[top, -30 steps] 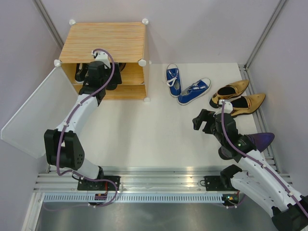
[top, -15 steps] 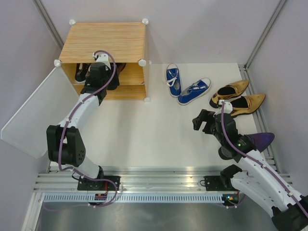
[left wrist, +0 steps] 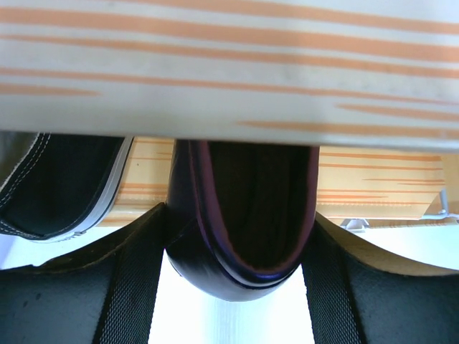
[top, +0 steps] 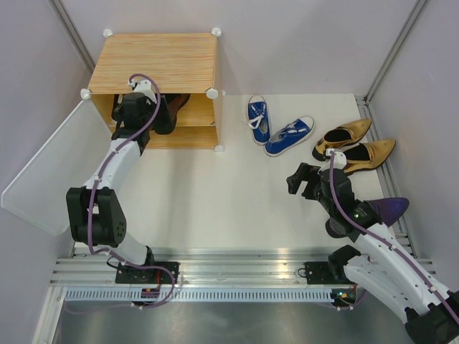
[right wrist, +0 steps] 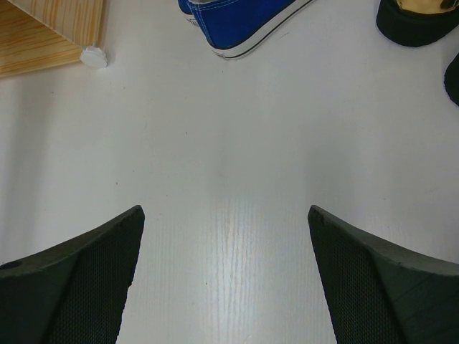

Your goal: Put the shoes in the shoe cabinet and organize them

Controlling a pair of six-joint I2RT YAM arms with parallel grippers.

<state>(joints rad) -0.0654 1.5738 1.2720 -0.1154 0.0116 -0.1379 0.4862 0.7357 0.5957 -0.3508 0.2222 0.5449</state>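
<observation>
While my left gripper (left wrist: 239, 222) reaches inside the cabinet (top: 154, 61), it clamps a purple heel (left wrist: 251, 179). My right gripper (right wrist: 225, 211) gapes empty, well right of the cabinet.

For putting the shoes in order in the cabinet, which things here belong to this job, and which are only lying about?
Of the job: shoe cabinet, black sneaker and purple heel in it, blue sneakers, gold heels, second purple heel on the right.

Not of the job: only fixtures, the table and the metal rail.
</observation>
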